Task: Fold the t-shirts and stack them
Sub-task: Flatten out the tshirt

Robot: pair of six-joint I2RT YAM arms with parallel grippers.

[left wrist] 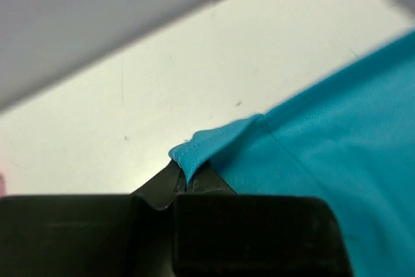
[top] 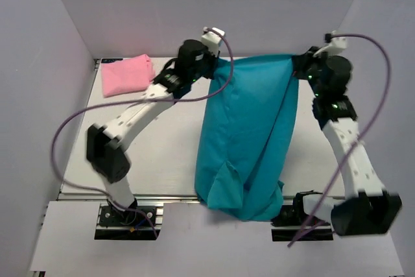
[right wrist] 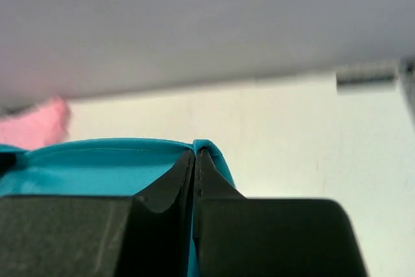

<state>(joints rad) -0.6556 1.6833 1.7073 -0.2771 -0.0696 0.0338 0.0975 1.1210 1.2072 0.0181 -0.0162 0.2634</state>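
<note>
At the near edge of the table (top: pixel 162 160) the two bases sit apart, and the lower end of the teal t-shirt (top: pixel 249 134) hangs between them, bunched and reaching over the table's front rail. A small flap of the cloth sticks out on its near left side.

From its base the left arm (top: pixel 130 121) rises to a bent elbow on the left, then slants away and to the right across the table. The right arm (top: pixel 350 154) has its elbow low, at the near right, and runs almost straight away toward the far edge. A purple cable (top: pixel 61 134) loops out beside the left arm.

Both wrists end near the back wall, well apart, with the teal t-shirt stretched between them and falling toward the viewer in a long sheet. The left gripper (top: pixel 220 63) is clenched on the shirt's far left corner; in the left wrist view its fingertips meet with a folded hem of the cloth pinched between them (left wrist: pixel 187 180). The right gripper (top: pixel 299 64) is clamped on the far right corner; in the right wrist view the jaws are pressed together with the teal edge (right wrist: pixel 97 163) caught in the slit (right wrist: pixel 195 160).

Farthest off, the pink t-shirt (top: pixel 126 74) lies folded flat in the far left corner of the table, apart from the teal one and just left of the left wrist.
</note>
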